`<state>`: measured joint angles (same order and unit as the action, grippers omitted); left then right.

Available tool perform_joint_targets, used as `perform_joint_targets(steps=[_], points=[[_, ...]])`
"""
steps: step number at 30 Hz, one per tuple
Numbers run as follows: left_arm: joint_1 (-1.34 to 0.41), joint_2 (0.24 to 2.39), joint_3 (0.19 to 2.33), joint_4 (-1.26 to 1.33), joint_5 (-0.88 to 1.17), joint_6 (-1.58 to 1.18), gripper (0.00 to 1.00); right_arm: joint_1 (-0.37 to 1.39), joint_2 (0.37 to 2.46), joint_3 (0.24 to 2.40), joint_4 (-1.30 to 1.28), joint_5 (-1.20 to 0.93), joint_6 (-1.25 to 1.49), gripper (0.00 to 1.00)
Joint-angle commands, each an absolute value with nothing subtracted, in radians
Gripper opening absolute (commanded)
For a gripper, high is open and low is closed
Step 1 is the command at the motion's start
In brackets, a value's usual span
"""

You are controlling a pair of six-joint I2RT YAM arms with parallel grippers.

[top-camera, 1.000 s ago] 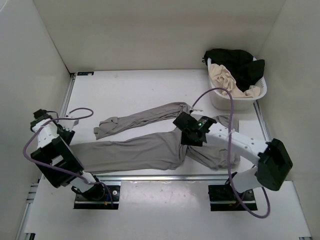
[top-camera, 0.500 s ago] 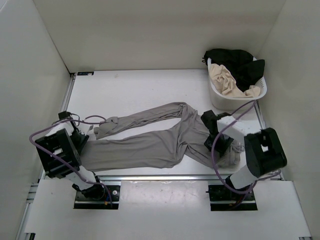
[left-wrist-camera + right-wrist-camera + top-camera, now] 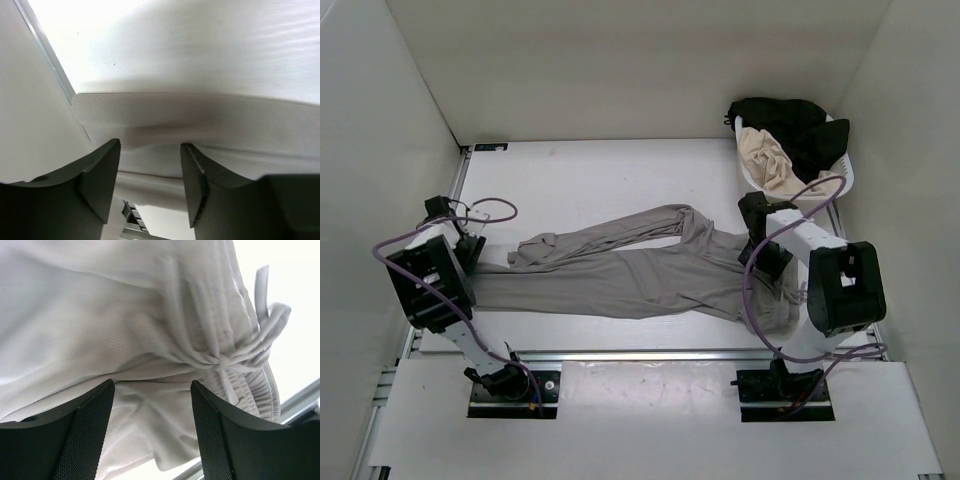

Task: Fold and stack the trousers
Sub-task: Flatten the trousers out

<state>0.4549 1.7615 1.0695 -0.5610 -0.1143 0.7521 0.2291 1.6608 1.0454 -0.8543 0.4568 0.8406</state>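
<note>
Left gripper (image 3: 150, 150) jaws stand parted, grasping nothing, over a leg hem by the table's (image 3: 580, 175) left edge. Right gripper (image 3: 152, 387) jaws are likewise released over the drawstring waist near the right edge. One pair of grey trousers (image 3: 620, 280) stretches along the near edge, apart from one basket (image 3: 847, 178) in the far right corner, which holds one beige garment (image 3: 770, 160) and one black garment (image 3: 800, 125).

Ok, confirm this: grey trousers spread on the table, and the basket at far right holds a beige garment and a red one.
Wrong in one respect: the top external view shows the basket holding a beige garment and a black garment, not a red one. The grey trousers do lie spread on the table.
</note>
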Motion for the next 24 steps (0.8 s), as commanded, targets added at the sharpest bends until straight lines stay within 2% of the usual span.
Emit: perform_joint_targets(steps=[1,4,7,14,19,24], points=[[0.456,1.639,1.080,-0.593,-0.013,0.781,0.64,0.276,1.562,1.117,-0.871,0.515,0.755,0.70],[0.456,1.533,1.048,-0.629,-0.026,0.833,0.67,0.285,1.439,1.117,-0.961,0.526,0.814,0.72],[0.465,1.467,0.983,-0.675,-0.035,0.853,0.70,0.285,1.320,1.028,-1.061,0.506,0.931,0.76],[0.541,1.503,0.899,-0.684,-0.074,0.867,0.70,0.275,1.083,0.746,-1.094,0.434,1.143,0.80],[0.624,1.560,0.868,-0.684,-0.074,0.877,0.69,0.265,1.103,0.643,-0.927,0.305,1.198,0.81],[0.644,1.569,0.847,-0.626,-0.065,0.887,0.69,0.249,1.149,0.634,-0.865,0.360,1.218,0.80]])
